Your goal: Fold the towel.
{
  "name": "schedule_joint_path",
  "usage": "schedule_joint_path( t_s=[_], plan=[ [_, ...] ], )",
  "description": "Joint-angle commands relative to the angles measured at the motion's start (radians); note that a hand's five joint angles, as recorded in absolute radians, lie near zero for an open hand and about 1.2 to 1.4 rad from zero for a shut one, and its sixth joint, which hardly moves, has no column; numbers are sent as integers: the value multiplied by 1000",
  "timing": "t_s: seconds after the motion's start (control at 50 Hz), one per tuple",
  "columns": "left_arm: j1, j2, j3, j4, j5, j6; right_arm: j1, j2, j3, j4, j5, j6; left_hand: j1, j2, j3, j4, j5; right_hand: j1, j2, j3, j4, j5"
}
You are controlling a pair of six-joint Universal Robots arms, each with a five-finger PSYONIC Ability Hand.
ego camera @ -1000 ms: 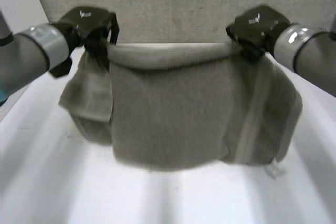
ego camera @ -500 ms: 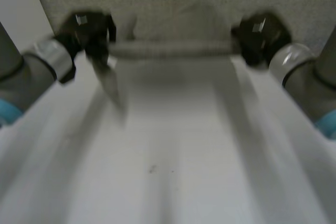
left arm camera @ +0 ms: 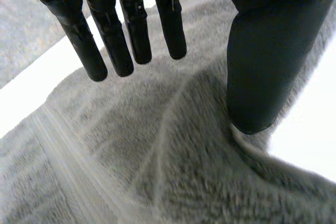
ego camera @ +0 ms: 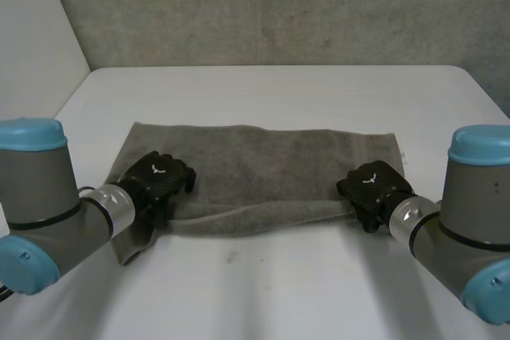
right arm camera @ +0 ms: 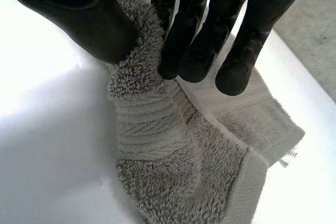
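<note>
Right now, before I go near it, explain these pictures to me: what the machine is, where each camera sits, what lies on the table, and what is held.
This is a robot with two arms, each ending in a black hand. The wide picture looks down from a camera between and behind the arms; the other two come from cameras on the wrists. A grey towel lies spread on the white table. The right hand pinches a bunch of the towel at its near edge between thumb and fingers. The left hand is open, fingers straight, its thumb resting on the cloth.
</note>
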Motion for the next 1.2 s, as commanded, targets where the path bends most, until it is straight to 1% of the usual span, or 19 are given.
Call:
schedule_joint_path(
  t_s=[0.02, 0.24, 0.28, 0.36, 0.48, 0.68, 0.72, 0.76, 0.78, 0.82, 0.84, 0.86, 0.88, 0.92, 0.94, 0.98, 1.02, 1.06, 1.2],
  plan=[
    [-45, 80, -108, 83, -7, -7, 1, -39, 55, -91, 5, 67, -80, -77, -79, -79, -75, 82, 62, 60, 57, 54],
    [-57, 235, -319, 172, -16, -9, -14, -51, 58, -108, 10, 118, -209, -207, -208, -208, -205, 82, 62, 60, 57, 54],
    [-56, 260, -350, 186, -30, -9, -15, -51, 58, -111, 10, 118, -209, -207, -208, -208, -205, 82, 62, 60, 57, 54],
    [-43, 316, -441, 253, -99, -7, -15, -51, 60, -114, 10, 118, -215, -213, -214, -214, -211, 82, 62, 60, 57, 54],
    [-36, 323, -521, 342, -191, -1, -15, -50, 58, -116, 10, 118, -218, -216, -217, -217, -214, 82, 62, 60, 57, 54],
    [-13, 297, -538, 419, -222, 6, -19, -50, 61, -133, 13, 119, -189, -186, -188, -188, -184, 82, 62, 60, 57, 54],
    [-13, 283, -535, 420, -220, 6, -25, -50, 66, -139, 14, 119, -151, -148, -149, -150, -146, 82, 62, 60, 57, 54],
    [-8, 249, -521, 449, -217, 10, -35, -51, 70, -148, 17, 119, 10, 12, 11, 11, 14, 82, 62, 60, 57, 54],
    [-8, 249, -521, 450, -217, 10, -35, -51, 70, -148, 17, 119, 11, 13, 12, 12, 15, 82, 62, 60, 57, 54],
    [2, 218, -498, 491, -225, 11, -37, -51, 70, -160, 31, 125, 189, 192, 190, 190, 193, 82, 62, 60, 57, 54],
    [3, 218, -498, 491, -225, 11, -37, -51, 70, -160, 31, 125, 190, 192, 191, 191, 194, 82, 62, 60, 57, 54],
    [13, 208, -492, 503, -228, 13, -38, -53, 70, -166, 43, 134, 361, 364, 363, 362, 366, 82, 62, 60, 57, 54],
    [13, 208, -492, 503, -228, 13, -38, -53, 70, -166, 43, 134, 363, 366, 364, 364, 368, 82, 62, 60, 57, 54],
    [41, 201, -488, 511, -233, 35, -38, -53, 70, -162, 51, 159, 638, 640, 639, 639, 642, 82, 62, 60, 57, 54],
    [41, 201, -488, 511, -233, 36, -38, -53, 70, -162, 51, 159, 639, 642, 640, 640, 644, 82, 62, 60, 57, 54],
    [65, 208, -489, 511, -225, 86, -34, -53, 75, -156, 46, 191, 843, 846, 845, 844, 848, 82, 62, 60, 57, 54],
    [69, 212, -489, 517, -217, 131, -31, -53, 81, -154, 45, 210, 844, 847, 845, 845, 849, 82, 62, 60, 57, 54],
    [69, 214, -486, 517, -217, 141, -28, -53, 83, -154, 45, 211, 844, 847, 845, 845, 849, 82, 62, 60, 57, 54],
    [75, 221, -468, 508, -213, 141, -25, -53, 90, -146, 46, 216, 844, 847, 845, 845, 849, 48, 27, 26, 23, 20]
  ],
)
